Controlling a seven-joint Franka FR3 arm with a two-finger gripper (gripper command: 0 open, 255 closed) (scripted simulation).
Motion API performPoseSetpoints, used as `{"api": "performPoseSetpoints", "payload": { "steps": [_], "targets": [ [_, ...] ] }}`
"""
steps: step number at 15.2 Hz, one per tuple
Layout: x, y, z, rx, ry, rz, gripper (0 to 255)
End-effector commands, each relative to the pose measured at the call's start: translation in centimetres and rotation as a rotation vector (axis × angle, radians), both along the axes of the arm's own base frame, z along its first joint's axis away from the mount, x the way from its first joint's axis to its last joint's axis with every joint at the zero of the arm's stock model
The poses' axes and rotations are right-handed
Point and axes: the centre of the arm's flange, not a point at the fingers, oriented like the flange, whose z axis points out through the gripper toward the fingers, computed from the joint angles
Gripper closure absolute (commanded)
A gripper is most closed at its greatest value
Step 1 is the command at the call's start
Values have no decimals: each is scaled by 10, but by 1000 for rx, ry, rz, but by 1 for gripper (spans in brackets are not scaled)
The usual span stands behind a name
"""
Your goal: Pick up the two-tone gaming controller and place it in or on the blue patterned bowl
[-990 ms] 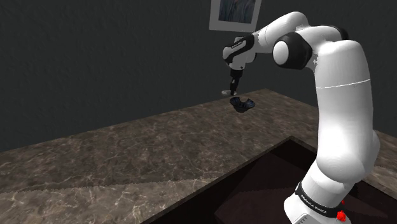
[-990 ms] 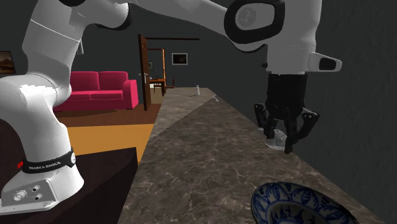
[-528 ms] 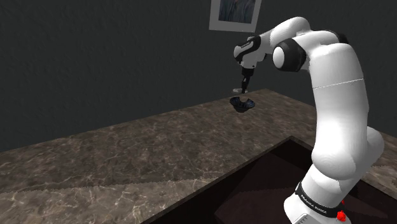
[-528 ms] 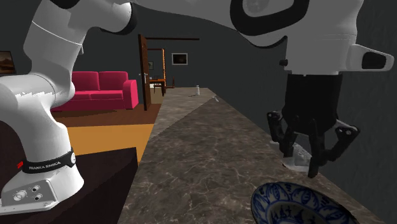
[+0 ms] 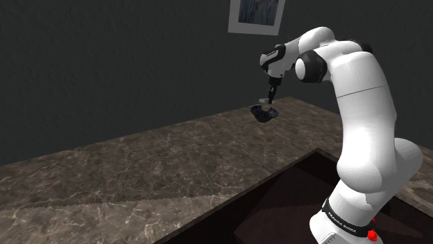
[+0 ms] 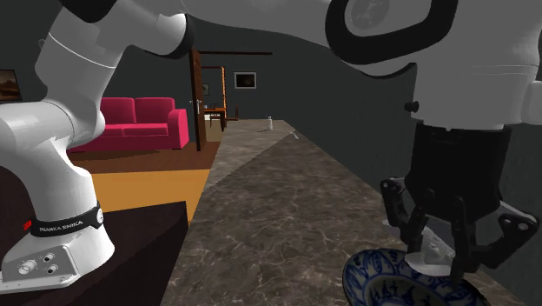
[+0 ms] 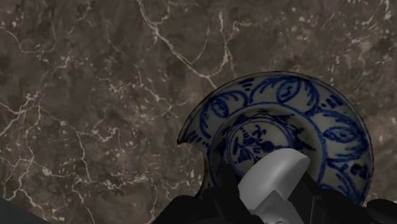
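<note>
Pincer (image 6: 441, 233), all black, points straight down off the white arm (image 5: 361, 104). Its fingers are closed on the two-tone gaming controller (image 7: 276, 175), which is white and grey. The controller hangs in the air, clear of the counter, so the clamp alone carries it. The hold looks taken across the pale body, with the black fingers splaying out to either side in the second exterior view. That is a central hold, probably so the thing hangs level.

Blue-and-white patterned bowl (image 7: 321, 127), round and shallow, stands upright on the dark brown veined stone counter (image 7: 95, 102), close to the dark wall. Nothing lies in it.

Position: the wrist view puts the controller's pale body over the bowl's inner well. The second exterior view agrees, with the controller just above the rim and apart from it. In the shoulder view the pincer hangs right over the bowl.

Judgement: the carry is about done, and the step in hand is lowering and release. The vertical approach makes sense, since the bowl opens upward and its wall would block a sideways entry. The controller looks wide against the well, so it may rest across the rim rather than flat inside; either suits the task. Risk: a release from height could bounce it out or jostle the bowl. A short descent first seems wise.
</note>
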Motion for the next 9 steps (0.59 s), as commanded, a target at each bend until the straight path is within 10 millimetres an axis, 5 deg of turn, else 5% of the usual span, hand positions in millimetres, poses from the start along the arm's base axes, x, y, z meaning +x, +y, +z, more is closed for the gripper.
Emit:
{"api": "performPoseSetpoints", "payload": {
  "steps": [1,9],
  "targets": [
    [-1,0,-10,0,0,0,255],
    [-1,0,-53,0,0,0,255]
  ]
}}
